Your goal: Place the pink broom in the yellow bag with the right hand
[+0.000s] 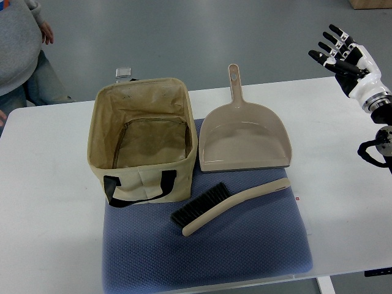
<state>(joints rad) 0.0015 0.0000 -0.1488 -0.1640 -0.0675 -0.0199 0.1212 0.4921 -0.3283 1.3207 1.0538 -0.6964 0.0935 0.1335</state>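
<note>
Starting at the table's [49, 184] left edge, a person [18, 49] sits just past the far corner, so keep your swing clear of them. The bag [144, 144] stands open on the mat's [245, 245] far left corner; its soft walls may fold if you push the brush [223, 205] in sideways. The brush lies mid-mat, just beside the dustpan [245, 141]; you could nudge that. Your right hand [346, 58] hovers over the far right corner, fingers spread, empty.

A dustpan [245, 138] lies on the white table [49, 184], half on a blue mat [245, 239]. A seated person [21, 52] shows beyond the table's far left corner.
</note>
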